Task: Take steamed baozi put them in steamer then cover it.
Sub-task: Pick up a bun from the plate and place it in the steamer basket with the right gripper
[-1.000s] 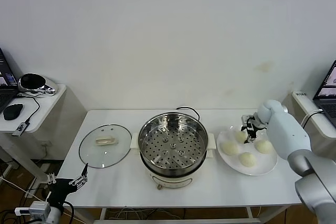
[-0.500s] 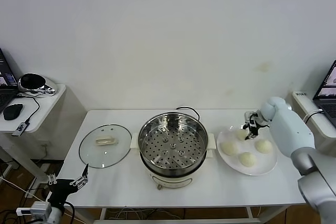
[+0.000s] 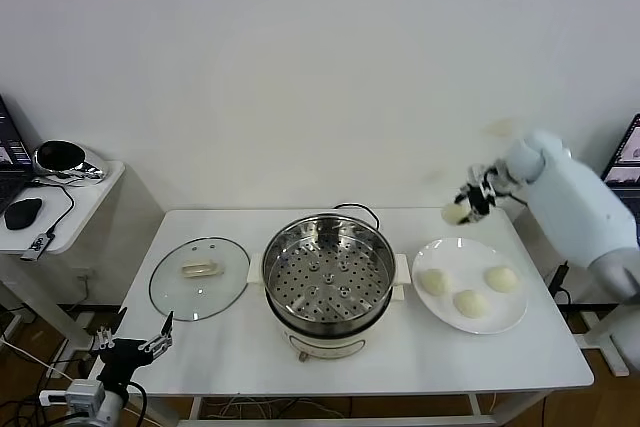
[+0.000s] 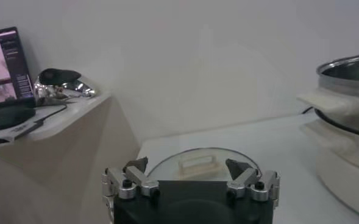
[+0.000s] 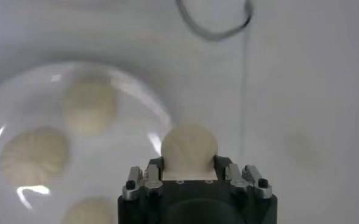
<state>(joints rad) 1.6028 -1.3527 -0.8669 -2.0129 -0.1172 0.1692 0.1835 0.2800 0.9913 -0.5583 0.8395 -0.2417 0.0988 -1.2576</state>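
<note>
My right gripper (image 3: 468, 201) is shut on one steamed baozi (image 3: 455, 213) and holds it in the air above the far edge of the white plate (image 3: 455, 247). In the right wrist view the cream bun (image 5: 189, 146) sits squeezed between the jaws of the right gripper (image 5: 188, 162). Three more baozi (image 3: 433, 282) (image 3: 470, 303) (image 3: 502, 278) lie on the plate. The steel steamer (image 3: 330, 282) stands uncovered at the table's middle, its perforated tray bare. My left gripper (image 3: 135, 343) hangs open and empty by the table's front left corner.
The glass lid (image 3: 200, 277) lies flat on the table left of the steamer, also seen past the left gripper (image 4: 186, 165) as lid (image 4: 197, 163). A black cord (image 5: 216, 24) runs behind the steamer. A side table with a mouse (image 3: 25, 212) stands at far left.
The right gripper closed on a baozi on the plate and lifted it up and back; three buns stay on the plate. The left arm barely shifted.
</note>
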